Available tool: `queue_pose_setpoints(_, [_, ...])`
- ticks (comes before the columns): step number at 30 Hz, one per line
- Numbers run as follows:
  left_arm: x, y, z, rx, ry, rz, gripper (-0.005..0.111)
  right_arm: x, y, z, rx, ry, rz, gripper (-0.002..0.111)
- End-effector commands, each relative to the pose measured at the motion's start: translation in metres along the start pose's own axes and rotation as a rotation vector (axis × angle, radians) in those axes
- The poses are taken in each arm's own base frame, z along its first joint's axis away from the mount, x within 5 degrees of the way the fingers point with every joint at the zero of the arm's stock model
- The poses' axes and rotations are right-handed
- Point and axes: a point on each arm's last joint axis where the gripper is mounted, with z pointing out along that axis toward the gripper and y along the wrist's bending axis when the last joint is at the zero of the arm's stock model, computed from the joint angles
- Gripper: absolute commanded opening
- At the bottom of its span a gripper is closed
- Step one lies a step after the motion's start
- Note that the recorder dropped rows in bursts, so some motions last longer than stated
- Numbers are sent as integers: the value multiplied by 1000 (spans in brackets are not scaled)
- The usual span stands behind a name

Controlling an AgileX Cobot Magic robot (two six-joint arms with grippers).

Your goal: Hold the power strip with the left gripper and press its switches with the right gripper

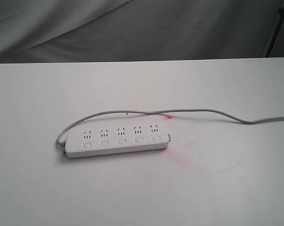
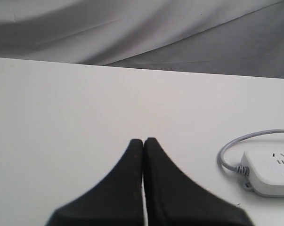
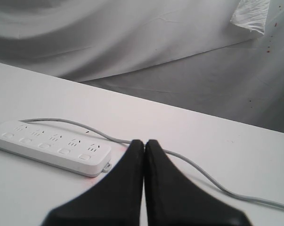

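Note:
The white power strip (image 1: 117, 137) lies flat on the white table (image 1: 203, 188), left of centre, sockets up. Its row of switches (image 1: 121, 140) runs along the near side. The grey cord (image 1: 203, 112) loops off the strip's left end and trails behind it to the right edge. Neither gripper shows in the exterior view. In the left wrist view my left gripper (image 2: 143, 140) is shut and empty above bare table, with one end of the power strip (image 2: 270, 174) off to one side. In the right wrist view my right gripper (image 3: 144, 141) is shut and empty, short of the power strip (image 3: 50, 146) and cord (image 3: 203, 176).
Grey cloth (image 1: 132, 28) hangs behind the table's far edge. A faint red stain (image 1: 182, 157) marks the tabletop just right of the strip. A dark stand leg (image 1: 275, 28) is at the back right.

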Motion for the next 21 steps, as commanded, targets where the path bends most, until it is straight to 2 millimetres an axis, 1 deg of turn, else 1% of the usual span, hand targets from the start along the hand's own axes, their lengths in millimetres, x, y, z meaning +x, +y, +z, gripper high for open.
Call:
queue_pose_setpoints(1, [1, 0, 0, 1, -8, -4, 0, 0, 0, 0, 10, -13, 8, 0])
queue_pose_setpoints(7, [1, 0, 0, 1, -8, -4, 0, 0, -1, 0, 22, -12, 9, 0])
queue_pose_setpoints(15, [1, 0, 0, 1, -8, -4, 0, 1, -10, -1, 180, 1, 18, 0])
queue_pose_setpoints(21, [1, 0, 0, 1, -8, -3, 0, 1, -10, -1, 186, 2, 19, 0])
